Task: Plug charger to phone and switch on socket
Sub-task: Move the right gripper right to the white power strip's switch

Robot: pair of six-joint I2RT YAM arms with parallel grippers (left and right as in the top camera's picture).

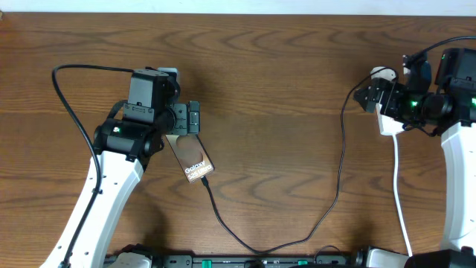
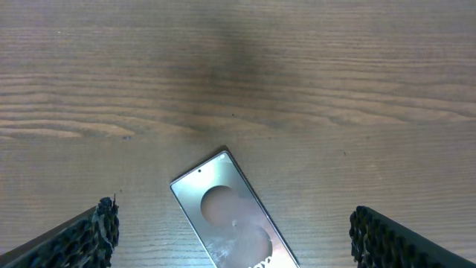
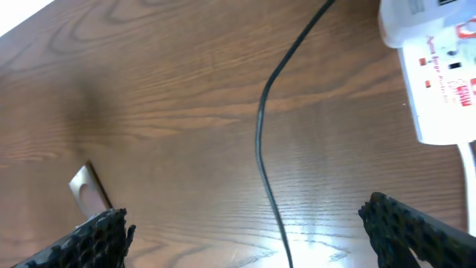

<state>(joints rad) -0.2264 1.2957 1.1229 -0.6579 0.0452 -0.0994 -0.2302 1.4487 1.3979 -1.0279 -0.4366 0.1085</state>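
The phone (image 1: pixel 192 160) lies flat and slanted on the table, lettering up. Its top end (image 2: pixel 223 208) shows between the wide-apart fingers of my left gripper (image 2: pixel 234 238), which hovers open above it, touching nothing. The charger (image 1: pixel 338 171) is a thin black cable. It runs from the phone's lower edge, where its tip appears joined, in a loop to the right. The white socket (image 3: pixel 439 82) with red markings lies mostly under my right arm in the overhead view. My right gripper (image 3: pixel 245 219) stands open beside it over the cable (image 3: pixel 260 134), holding nothing.
The socket's white cord (image 1: pixel 399 193) trails toward the front edge on the right. A black robot cable (image 1: pixel 71 97) arcs behind the left arm. The table's pale far edge (image 1: pixel 238 6) runs along the back.
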